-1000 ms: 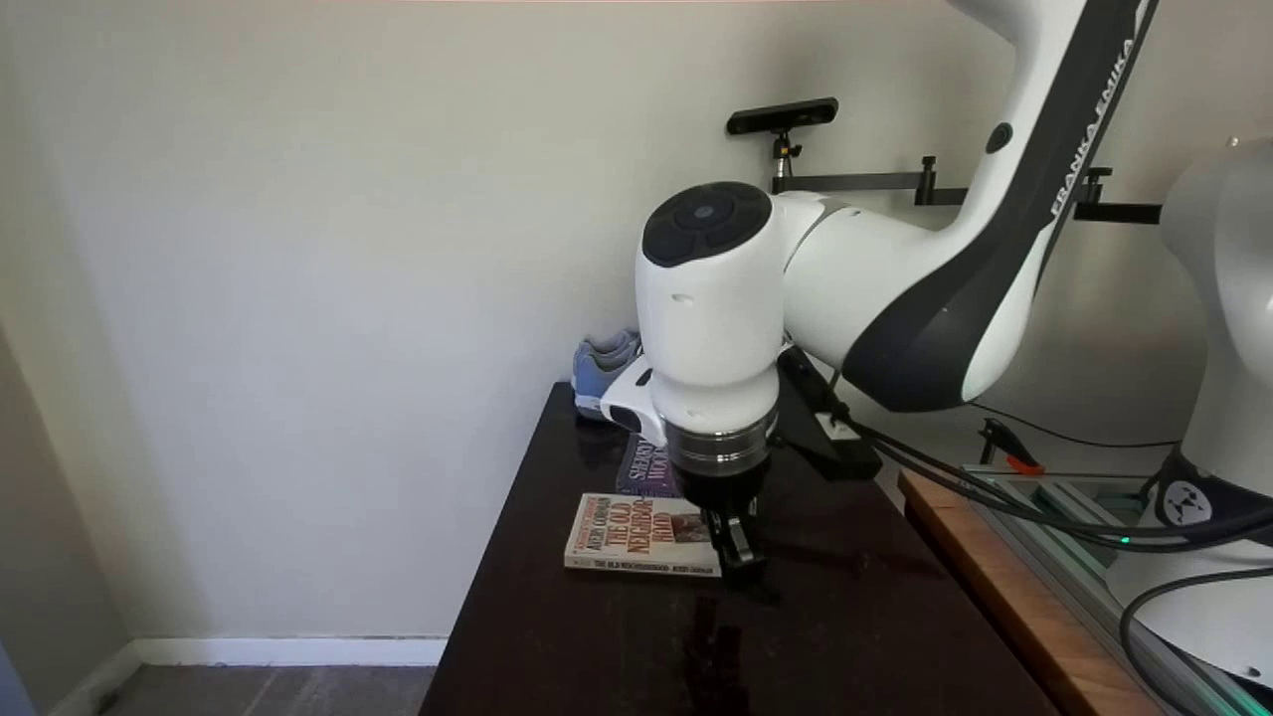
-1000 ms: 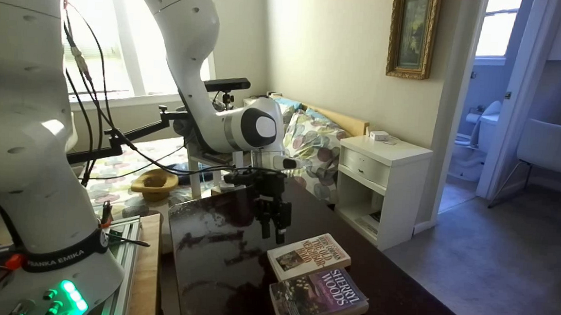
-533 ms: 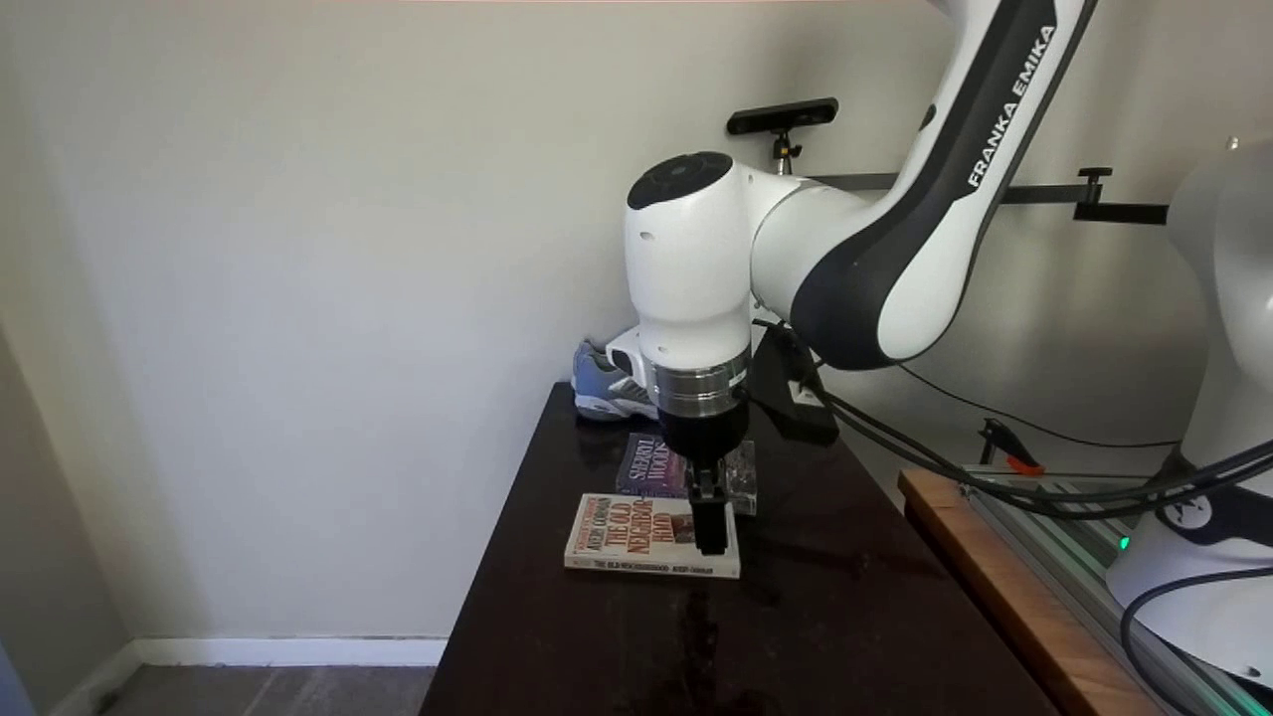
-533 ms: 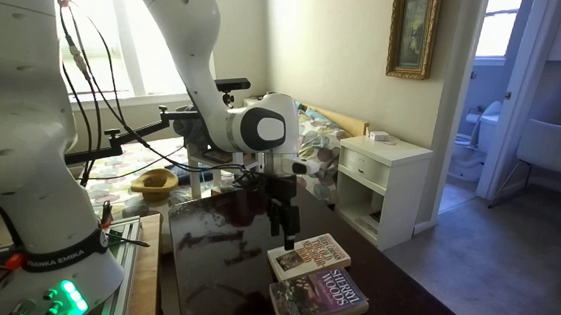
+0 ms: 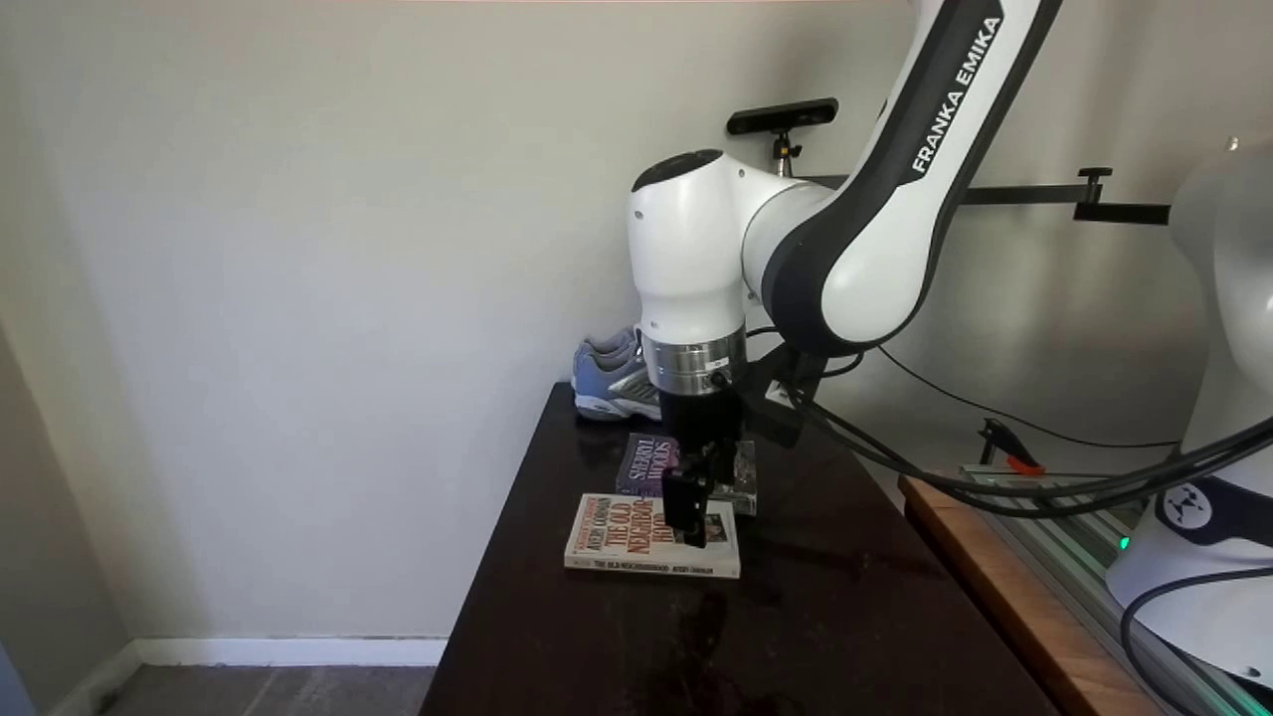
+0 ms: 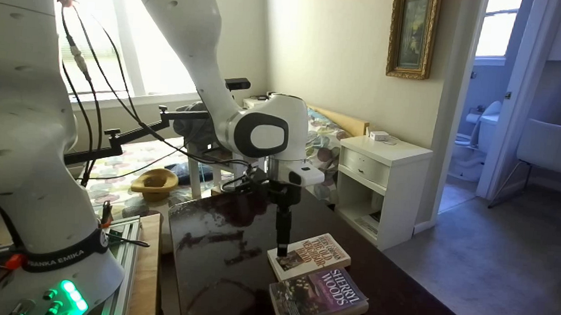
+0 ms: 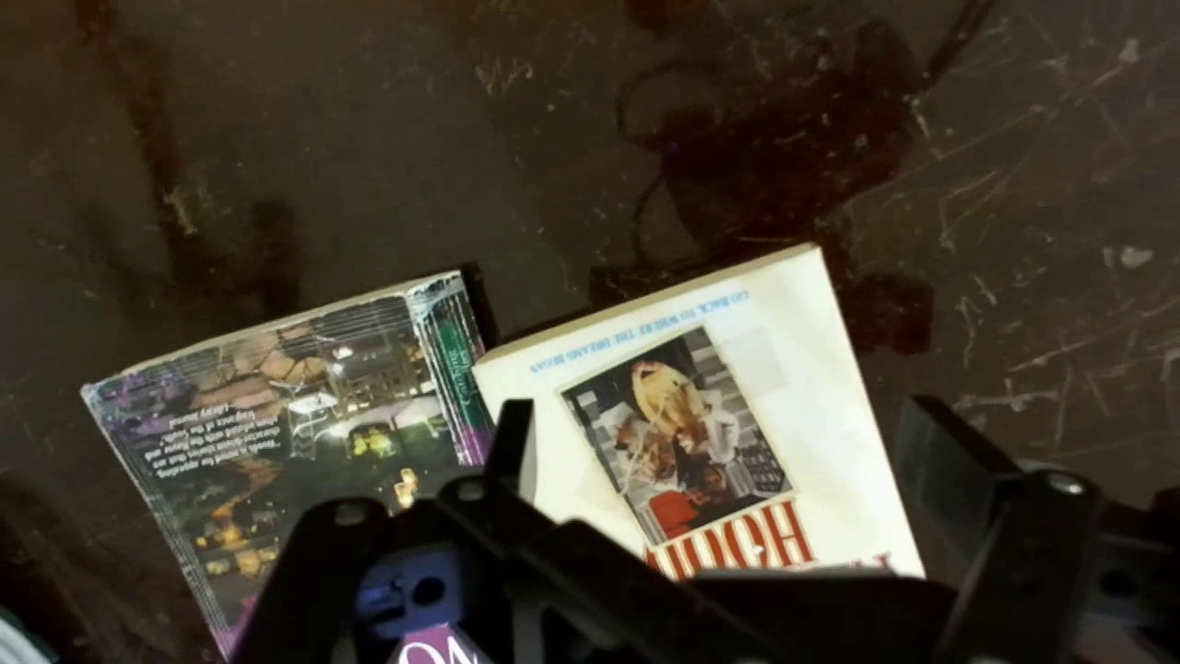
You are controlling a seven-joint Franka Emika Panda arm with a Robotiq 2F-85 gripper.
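Hanging above a cream paperback [image 6: 322, 255], the end effector [image 7: 726, 443] has its jaws wide apart. The paperback lies flat, nearer the edge of the table [image 5: 835, 617] opposite the robot's base [image 6: 65, 256], beside a purple book [image 6: 320, 299].

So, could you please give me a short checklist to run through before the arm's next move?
1. Gripper open: ok, jaws wide apart, nothing held.
2. White book flat on the table: ok.
3. Purple book well apart from the white book: not ok, they lie touching or nearly so.
4. Fingertips clear of the white book: ok, they overlap it in both exterior views but are above it.
5. Shoe away from the gripper: ok, it stands beyond the purple book in an exterior view.
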